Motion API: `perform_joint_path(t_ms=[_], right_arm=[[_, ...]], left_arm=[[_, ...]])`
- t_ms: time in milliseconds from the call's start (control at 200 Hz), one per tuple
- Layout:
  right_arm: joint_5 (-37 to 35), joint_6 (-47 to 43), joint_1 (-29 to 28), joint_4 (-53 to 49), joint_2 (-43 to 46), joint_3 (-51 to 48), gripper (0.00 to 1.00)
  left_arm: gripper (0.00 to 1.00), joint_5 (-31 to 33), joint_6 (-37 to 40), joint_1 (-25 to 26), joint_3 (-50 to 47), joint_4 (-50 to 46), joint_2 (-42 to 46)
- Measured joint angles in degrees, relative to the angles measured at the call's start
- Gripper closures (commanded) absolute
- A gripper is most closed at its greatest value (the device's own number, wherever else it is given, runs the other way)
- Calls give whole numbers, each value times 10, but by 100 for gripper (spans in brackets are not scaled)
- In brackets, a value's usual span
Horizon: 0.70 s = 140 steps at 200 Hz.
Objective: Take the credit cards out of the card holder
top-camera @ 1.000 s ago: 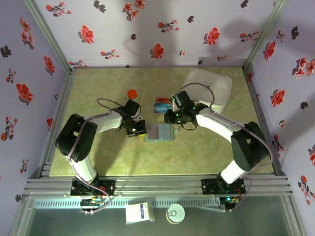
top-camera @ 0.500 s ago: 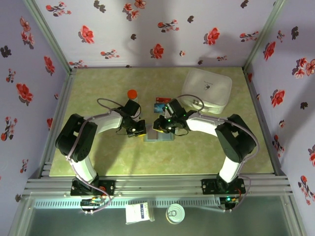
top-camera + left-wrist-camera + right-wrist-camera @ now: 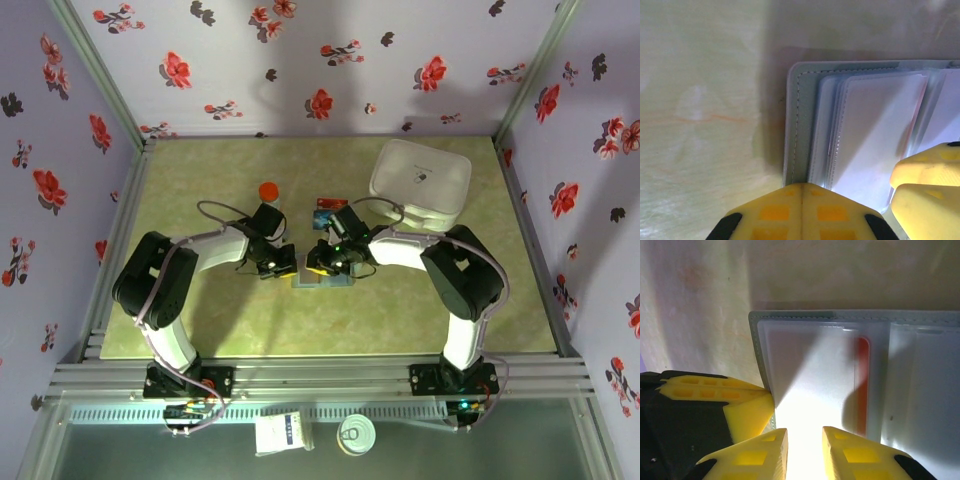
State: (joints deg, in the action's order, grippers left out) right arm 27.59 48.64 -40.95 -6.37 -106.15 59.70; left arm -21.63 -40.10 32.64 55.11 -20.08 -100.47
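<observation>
**Grey-blue card holder (image 3: 325,283) under both grippers**

Top: the holder is lying open on the table (image 3: 200,320). The left gripper (image 3: 284,266) and right gripper (image 3: 318,266) are meeting over it. Loose credit cards (image 3: 328,205) are lying just beyond.

Left wrist: the left gripper (image 3: 802,200), clenched empty, is pressing the card holder's (image 3: 792,125) edge.

Right wrist: the right gripper (image 3: 805,450), jaws narrowly parted, is sitting at a clear sleeve (image 3: 810,370) beside a red card (image 3: 861,385).

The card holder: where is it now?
In the top view the card holder lies open mid-table, where the left gripper and right gripper meet, nearer the arms than the loose red card.
</observation>
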Motion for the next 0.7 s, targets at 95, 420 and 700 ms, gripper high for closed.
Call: perform_joint_path(t_ms=[95,420,700], right_arm=[[-13,-10,0,-23,-4,10,75],[-54,-41,0,-72,-2,18,76],[-53,-47,3,-70,-1,14,78]], left_arm=[[99,0,0,0,-1,1,0],[98,2,0,0,-1,1,0],[98,2,0,-2,-1,0,1]])
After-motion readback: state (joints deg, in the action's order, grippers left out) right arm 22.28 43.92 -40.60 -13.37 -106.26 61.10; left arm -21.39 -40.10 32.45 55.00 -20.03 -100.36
